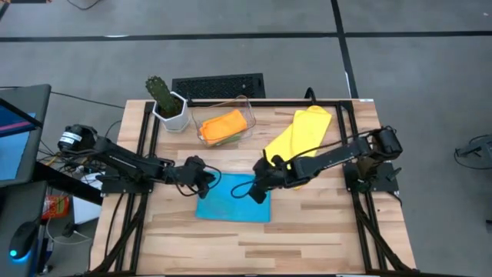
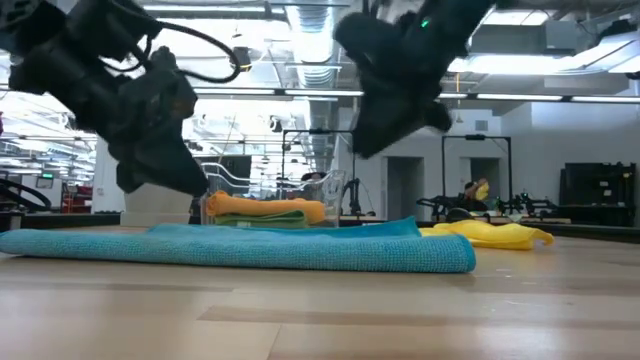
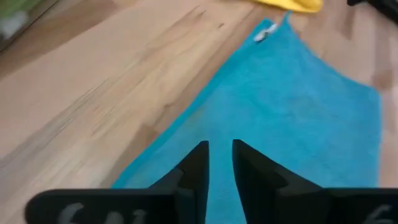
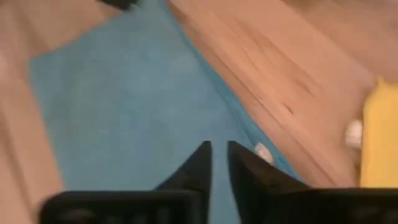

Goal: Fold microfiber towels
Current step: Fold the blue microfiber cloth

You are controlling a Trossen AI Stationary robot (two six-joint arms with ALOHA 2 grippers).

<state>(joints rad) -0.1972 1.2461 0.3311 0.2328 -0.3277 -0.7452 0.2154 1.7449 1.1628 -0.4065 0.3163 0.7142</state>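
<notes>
Near the middle of the desk, a little toward its front edge, the light blue towel [image 1: 234,199] lies flat as a folded rectangle, and both arms meet over its back edge. The left gripper [image 1: 209,181] hangs just above the towel's back-left corner and the right gripper [image 1: 255,189] above its back-right corner; from table height both are clear of the cloth. In each wrist view the two dark fingers stand nearly together with only a thin slit between them and nothing caught in it, so neither tool is pinching the towel. Paired at matching corners like that, they look placed to work one edge together, keeping the fold square, though whether they are about to take it or have let it go I cannot tell. The yellow towel [image 1: 300,133] sprawls crumpled toward the back-right corner of the desk, partly under the right arm, apparently waiting its turn. The orange towel [image 1: 224,125] sits folded on the green towel [image 1: 233,139] inside the clear plastic bin [image 1: 223,107] at the back edge, probably the finished stack, beside a potted cactus [image 1: 166,101].
</notes>
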